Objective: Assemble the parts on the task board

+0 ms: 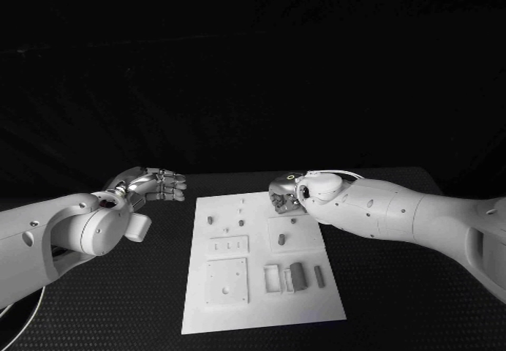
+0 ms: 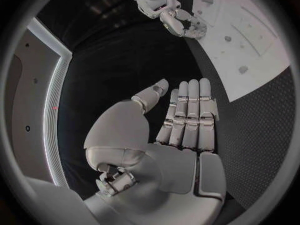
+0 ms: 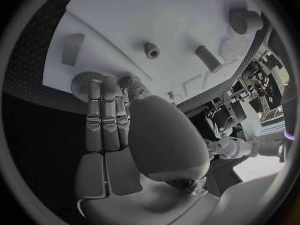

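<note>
The white task board (image 1: pixel 264 307) is lying mid-table, carrying upright grey parts (image 1: pixel 298 276) towards its back. The right hand (image 1: pixel 287 194) is gripping a round knurled part (image 3: pixel 82 81) at the board's far edge. The left hand (image 1: pixel 158 184) is hovering beside the board, fingers straight, holding nothing.

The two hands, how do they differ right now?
The left hand hovers beside the task board, off its edge; the right hand is over the board's far end. The left hand's fingers lie straight and together, holding nothing; the right hand's fingers reach onto a round knurled part. Both are silver.

bare table (image 1: pixel 126 292) left of task board (image 1: pixel 264 300), grey parts (image 1: pixel 295 276) clustered near edge
</note>
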Motion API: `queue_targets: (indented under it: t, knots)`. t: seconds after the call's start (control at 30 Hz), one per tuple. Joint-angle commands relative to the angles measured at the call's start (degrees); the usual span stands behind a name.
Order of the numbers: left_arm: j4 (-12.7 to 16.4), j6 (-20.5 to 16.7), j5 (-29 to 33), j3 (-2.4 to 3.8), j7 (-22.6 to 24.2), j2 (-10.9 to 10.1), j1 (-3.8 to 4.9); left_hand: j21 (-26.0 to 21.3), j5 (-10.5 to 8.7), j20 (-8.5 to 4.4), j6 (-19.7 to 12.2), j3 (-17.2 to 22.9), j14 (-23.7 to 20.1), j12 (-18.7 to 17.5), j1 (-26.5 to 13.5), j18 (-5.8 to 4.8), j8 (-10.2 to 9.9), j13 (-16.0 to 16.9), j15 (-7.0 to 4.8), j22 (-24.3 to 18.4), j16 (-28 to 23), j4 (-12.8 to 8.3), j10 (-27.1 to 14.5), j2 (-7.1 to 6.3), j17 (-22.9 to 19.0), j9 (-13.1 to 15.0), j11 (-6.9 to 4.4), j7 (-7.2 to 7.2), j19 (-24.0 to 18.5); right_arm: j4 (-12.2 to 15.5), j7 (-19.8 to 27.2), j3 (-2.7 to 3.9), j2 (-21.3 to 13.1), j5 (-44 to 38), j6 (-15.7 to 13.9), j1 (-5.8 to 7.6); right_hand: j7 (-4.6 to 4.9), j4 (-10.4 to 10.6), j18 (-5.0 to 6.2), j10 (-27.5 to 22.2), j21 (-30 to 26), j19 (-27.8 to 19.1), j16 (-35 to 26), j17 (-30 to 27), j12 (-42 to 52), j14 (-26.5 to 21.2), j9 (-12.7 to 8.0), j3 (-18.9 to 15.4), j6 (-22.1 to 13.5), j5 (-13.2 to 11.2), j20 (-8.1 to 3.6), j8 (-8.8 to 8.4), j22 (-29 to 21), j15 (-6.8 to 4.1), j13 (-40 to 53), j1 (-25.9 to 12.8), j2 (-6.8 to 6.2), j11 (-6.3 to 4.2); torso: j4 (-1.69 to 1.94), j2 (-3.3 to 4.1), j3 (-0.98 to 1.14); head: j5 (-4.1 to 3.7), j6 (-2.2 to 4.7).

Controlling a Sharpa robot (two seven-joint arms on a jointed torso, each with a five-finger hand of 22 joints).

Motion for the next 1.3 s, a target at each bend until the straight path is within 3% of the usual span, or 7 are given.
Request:
queue_targets:
  t: [0.03,0.23,0.37,0.77,1.03,1.3]
  knots:
    - [0.1,0.9,-0.2,0.07,0.6,0.0,0.09,-0.3,-0.37,-0.13,0.1,-0.4,-0.2,-0.4,-0.4,-0.19,-0.3,0.1,0.17,0.1,-0.4,0.0,0.1,-0.3,0.1,0.0,0.35,0.29,-0.1,0.2,-0.3,-0.46,0.0,-1.4,2.2,-0.83,-0.14,-0.1,1.64,0.6,0.5,0.1,0.3,0.1,0.2,0.2,0.1,0.4,0.6,0.2,-0.55,0.24,1.5,-0.42,-0.1,-0.5,0.05,-0.04,0.03,0.14,0.01,-0.05,0.07]
    - [0.0,0.8,-0.2,0.07,0.6,0.0,0.1,-0.3,-0.37,-0.12,0.1,-0.4,-0.2,-0.4,-0.4,-0.19,-0.3,0.1,0.17,0.1,-0.4,0.0,0.1,-0.31,0.1,0.0,0.35,0.29,-0.1,1.2,-1.1,-0.44,-0.1,-1.4,0.0,-0.83,-0.39,-0.3,1.64,1.3,1.7,0.3,1.0,0.5,0.3,0.6,0.2,0.8,1.3,0.2,-0.86,0.33,1.5,-0.72,0.1,-0.4,0.34,-0.33,0.01,0.23,0.01,-0.1,0.42]
    - [-0.1,0.8,-0.2,0.07,0.6,0.0,0.1,-0.3,-0.37,-0.12,0.1,-0.4,-0.2,-0.4,-0.4,-0.19,-0.3,0.1,0.17,0.1,-0.4,0.0,0.1,-0.3,0.1,0.0,0.35,0.29,-0.1,2.5,-2.2,-0.4,-0.3,-1.4,-0.7,-0.71,-0.57,-0.1,1.64,1.8,2.5,0.4,1.4,0.7,0.3,0.8,0.4,1.4,1.9,0.3,-1.08,0.42,1.5,-0.91,0.2,-0.9,2.01,-0.54,0.07,0.28,-0.03,-0.08,0.82]
    - [-0.5,0.8,-0.2,0.07,0.6,0.2,0.1,-0.4,-0.37,-0.1,0.1,-0.4,-0.2,-0.6,-0.5,-0.2,-0.4,0.3,0.18,0.1,-0.5,0.1,0.2,-0.26,0.2,0.0,0.36,0.31,-0.1,3.7,-4.9,0.03,1.7,-3.5,-3.4,1.29,-0.71,-0.6,1.64,2.3,3.4,0.3,1.8,1.0,0.2,1.0,0.6,1.6,2.3,0.2,-1.4,0.47,1.4,-1.15,0.4,-0.9,2.46,-0.77,0.12,0.41,-0.02,0.44,1.48]
    - [-0.4,0.7,-0.2,0.07,0.6,0.4,0.1,-0.4,-0.37,-0.1,0.1,-0.4,-0.1,-0.6,-0.6,-0.19,-0.4,0.3,0.18,0.2,-0.5,0.1,0.2,-0.26,0.2,0.0,0.36,0.31,-0.1,1.9,-5.7,0.24,4.7,-4.1,-4.5,1.4,-0.78,-0.8,1.64,2.6,3.9,0.4,2.1,1.1,0.2,1.2,0.7,1.5,2.5,0.2,-1.52,0.5,1.4,-1.27,0.4,-1.0,2.47,-0.89,0.17,0.5,-0.02,0.59,1.79]
    - [-0.5,0.7,-0.2,0.08,0.6,0.9,0.1,-0.4,-0.37,-0.1,0.1,-0.4,-0.2,-0.7,-0.6,-0.18,-0.4,0.4,0.18,0.2,-0.5,0.1,0.2,-0.27,0.3,0.0,0.36,0.31,-0.1,-1.5,-6.0,0.42,8.4,-4.2,-5.1,1.38,-0.81,-0.9,1.64,2.7,4.2,0.5,2.3,1.2,0.2,1.3,0.7,1.6,2.7,0.2,-1.59,0.5,1.4,-1.33,0.5,-1.1,2.49,-0.96,0.24,0.57,-0.04,0.6,1.92]
